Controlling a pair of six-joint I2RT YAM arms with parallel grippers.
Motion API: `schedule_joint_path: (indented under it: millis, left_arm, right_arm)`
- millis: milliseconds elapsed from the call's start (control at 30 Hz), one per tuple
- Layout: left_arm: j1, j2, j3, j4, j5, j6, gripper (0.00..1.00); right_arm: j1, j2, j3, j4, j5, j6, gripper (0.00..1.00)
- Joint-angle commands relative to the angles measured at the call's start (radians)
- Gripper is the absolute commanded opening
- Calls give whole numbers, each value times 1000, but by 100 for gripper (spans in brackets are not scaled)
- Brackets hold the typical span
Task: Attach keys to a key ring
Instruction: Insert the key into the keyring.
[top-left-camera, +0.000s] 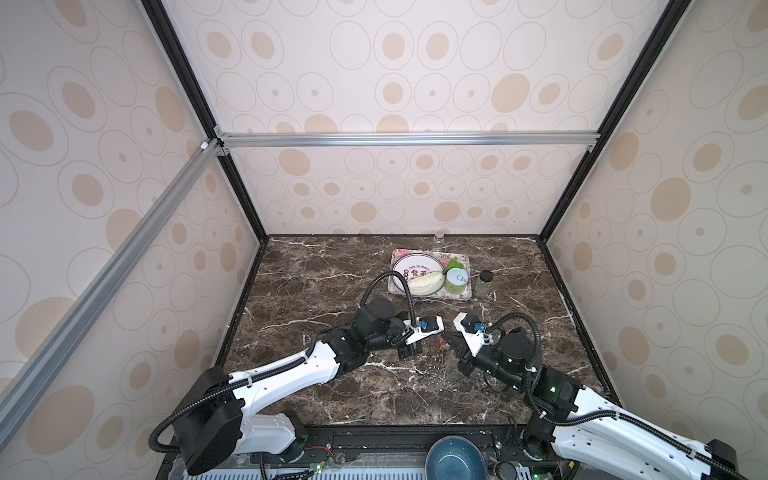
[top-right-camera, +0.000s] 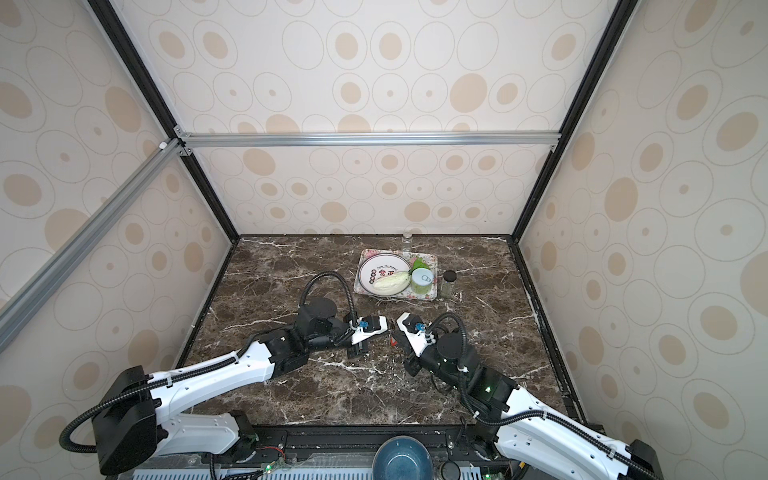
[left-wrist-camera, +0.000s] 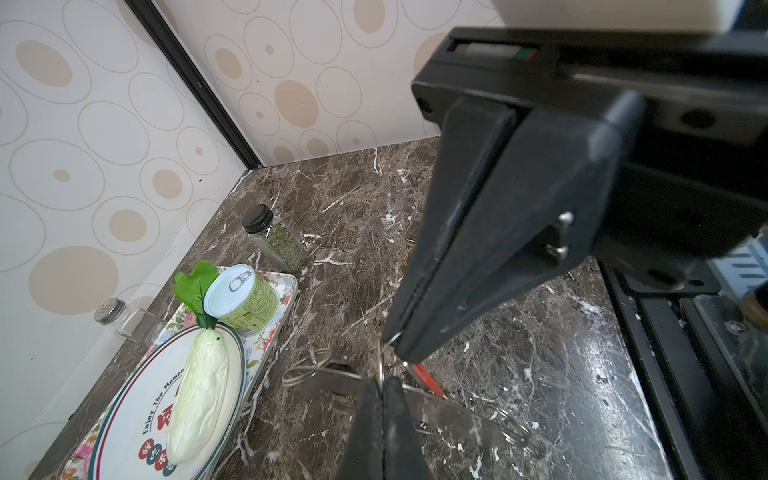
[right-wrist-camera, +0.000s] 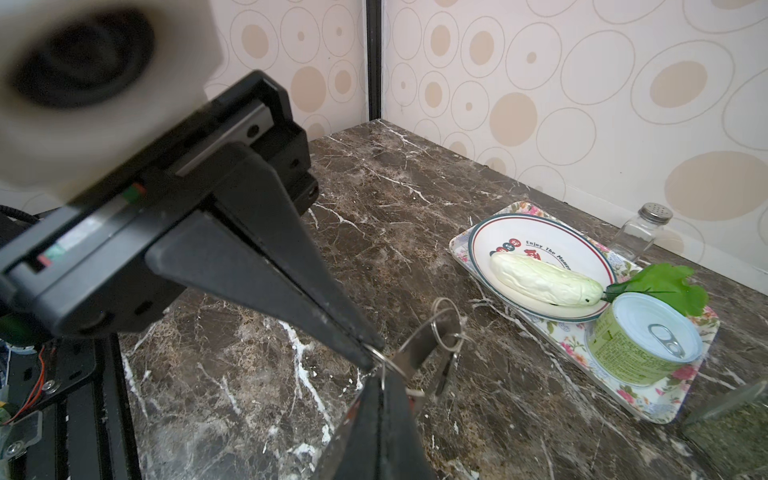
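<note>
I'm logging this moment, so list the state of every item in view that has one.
left gripper, shut on the wire loop
right gripper, shut on the same wire loop
red tag, by the loop; attachment unclear
can, upright on the tray, sealed
herb jar, upright on the table, capped
shaker, upright, lidded, looks empty
plate, on the tray, holding a white vegetable
blue bowl, upright, looks empty
</note>
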Motion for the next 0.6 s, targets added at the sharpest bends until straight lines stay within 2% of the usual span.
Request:
schedule_joint_path:
  millis: [0, 567]
  left_arm:
    - [-17, -11, 50, 7, 26, 24, 0]
    - [-20, 23, 84, -28, 103, 23, 0]
  right_arm:
    - [4, -12, 12, 6, 34, 7, 0]
    - [4, -35, 1, 12, 72, 15, 0]
